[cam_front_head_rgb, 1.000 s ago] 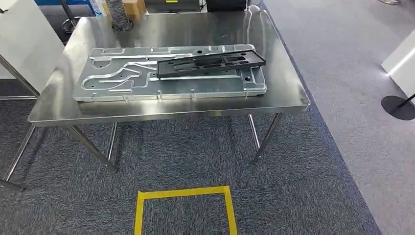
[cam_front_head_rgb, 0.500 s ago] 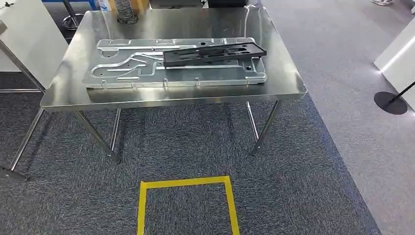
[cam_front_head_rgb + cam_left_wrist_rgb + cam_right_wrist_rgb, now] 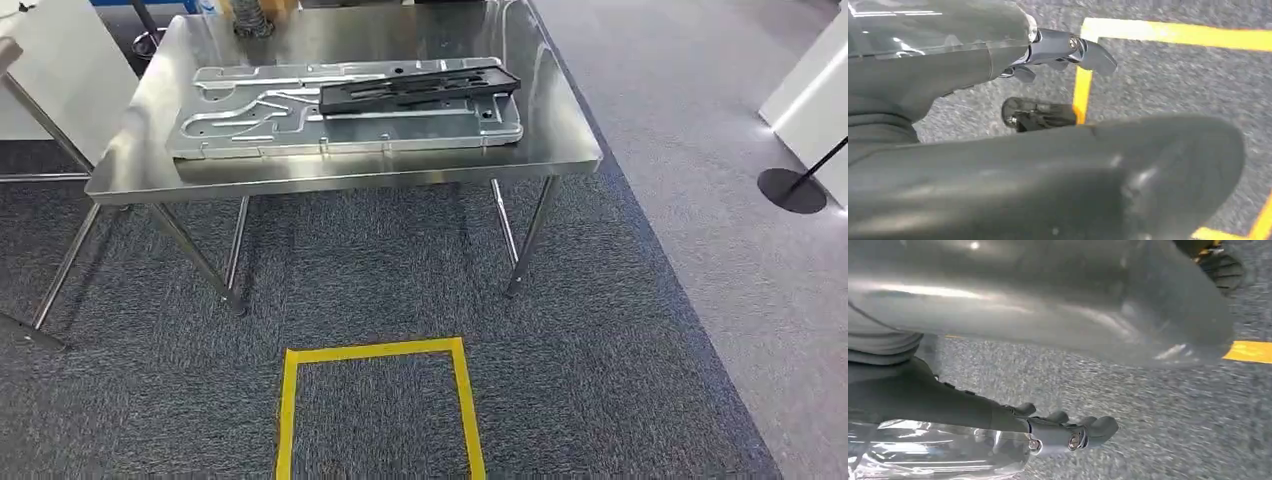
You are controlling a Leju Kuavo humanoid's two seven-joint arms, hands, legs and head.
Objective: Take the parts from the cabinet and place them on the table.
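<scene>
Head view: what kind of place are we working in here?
Likely a factory or lab test bay: a stainless steel table carrying a machined metal plate and a black part, grey carpet tiles, and a yellow tape square marking the floor.

The head view looks from high, forward and down, at the steel table some way off and the yellow tape square on the carpet. Both wrist views look down at the carpet from very near; the left one also shows this tape.
</scene>
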